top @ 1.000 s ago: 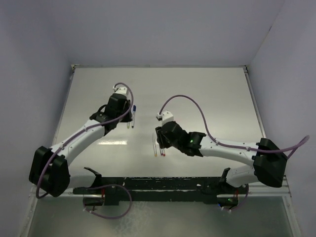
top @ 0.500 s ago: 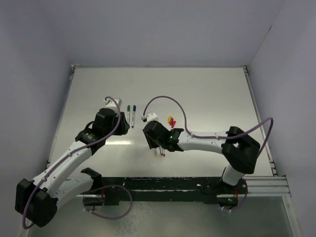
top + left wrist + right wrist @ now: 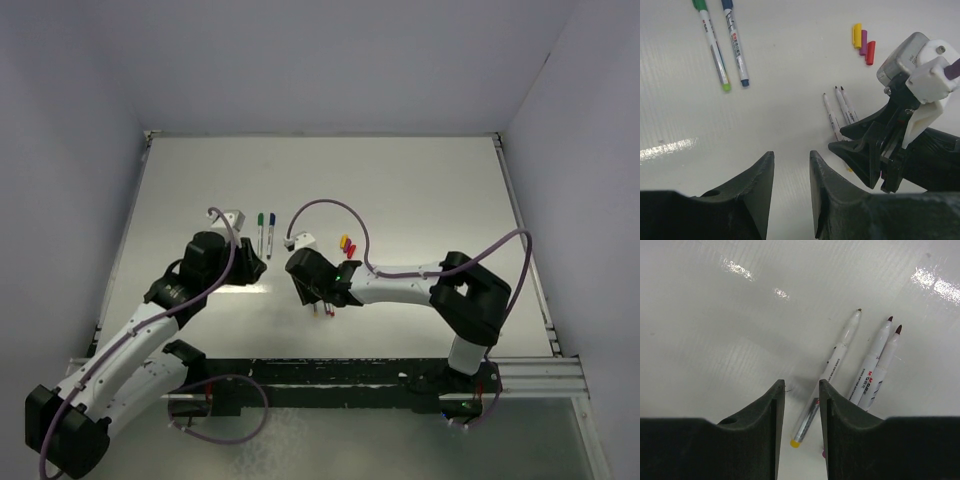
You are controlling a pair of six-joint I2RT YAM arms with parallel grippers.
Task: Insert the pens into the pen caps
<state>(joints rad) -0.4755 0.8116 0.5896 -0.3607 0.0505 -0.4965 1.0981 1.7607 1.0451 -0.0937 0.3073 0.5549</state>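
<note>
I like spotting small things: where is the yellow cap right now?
From overhead, the yellow cap lies near the middle of the table, side by side with the purple cap and red cap, right of the green pen and blue pen.

Green pen (image 3: 261,231) beside blue pen (image 3: 271,232), loose caps (image 3: 347,245) further right

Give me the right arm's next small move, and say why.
Probably lower the right gripper and close on the yellow-ended pen. Its jaws stand apart and empty just above that pen's tail end, and the pen lies uncapped beside two other uncapped pens. The yellow cap lies loose nearby.
</note>
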